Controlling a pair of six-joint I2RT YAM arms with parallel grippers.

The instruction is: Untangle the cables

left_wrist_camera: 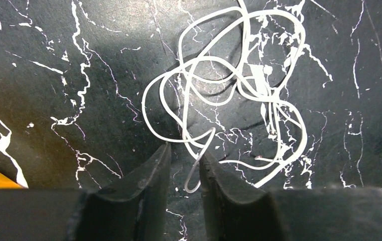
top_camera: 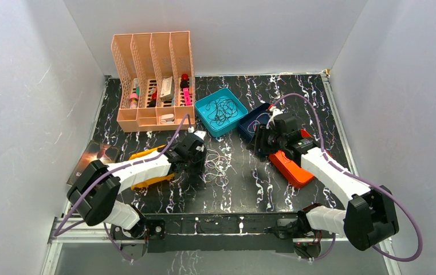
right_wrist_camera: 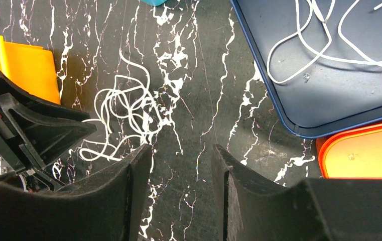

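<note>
Top external: fixed, high behind the arm bases (top_camera: 152, 228), tilted down and forward. It is a far view that takes in the whole table (top_camera: 244, 195) and the walls around it.

Left wrist: very near, faces down onto the table past the left pincer (left_wrist_camera: 184, 150). The white cable tangle (left_wrist_camera: 229, 90) fills the upper centre of the frame.

Right wrist: near, set slightly farther back, faces down past the right pincer (right_wrist_camera: 181, 148).

All three views share that tangle. The right wrist and top views also share the blue tray (right_wrist_camera: 319, 105).

Two pincers (left_wrist_camera: 183, 160) (right_wrist_camera: 181, 150), four trays (top_camera: 201, 110) (top_camera: 248, 125) (top_camera: 290, 169) (top_camera: 140, 153), one peach organizer (top_camera: 146, 57), three cable tangles (left_wrist_camera: 229, 90) (top_camera: 222, 110) (right_wrist_camera: 329, 40)
</note>
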